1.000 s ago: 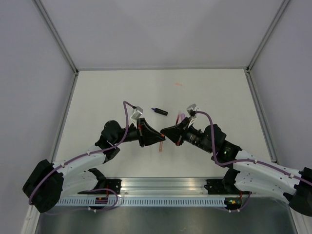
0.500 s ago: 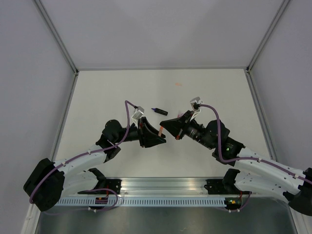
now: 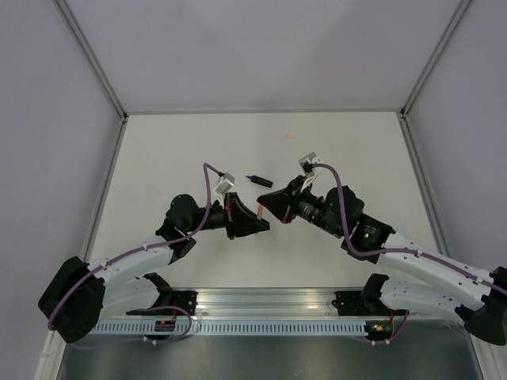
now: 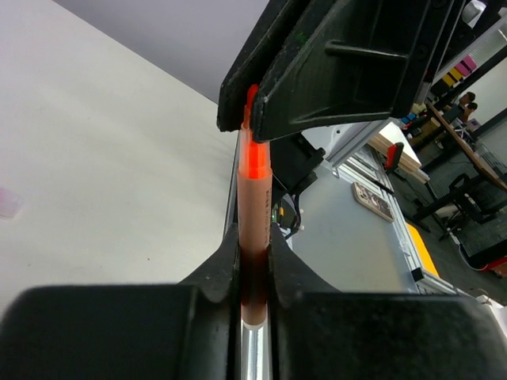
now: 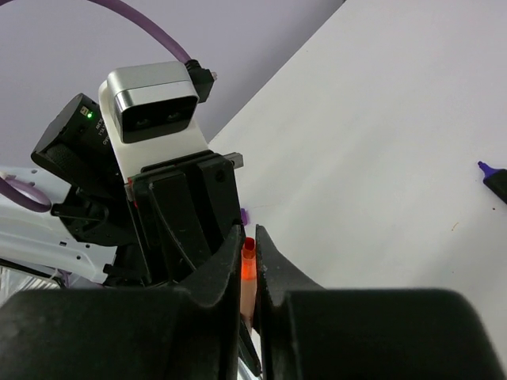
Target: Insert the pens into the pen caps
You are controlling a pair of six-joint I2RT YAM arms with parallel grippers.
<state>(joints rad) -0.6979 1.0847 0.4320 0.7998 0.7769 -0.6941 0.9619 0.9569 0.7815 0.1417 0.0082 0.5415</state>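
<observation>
White tabletop (image 3: 174,142) inside grey-walled cell. Capping of first pen in hand: pink-red pen (image 4: 255,202) clenched in left gripper (image 4: 253,237), aloft at mid-table, tip end clamped by right gripper (image 5: 247,241). No cap between right jaws, only bare pen tip. Next: right gripper releases pen. On tabletop: navy pen (image 3: 259,180) uncapped, light purple cap (image 5: 245,214) loose.
</observation>
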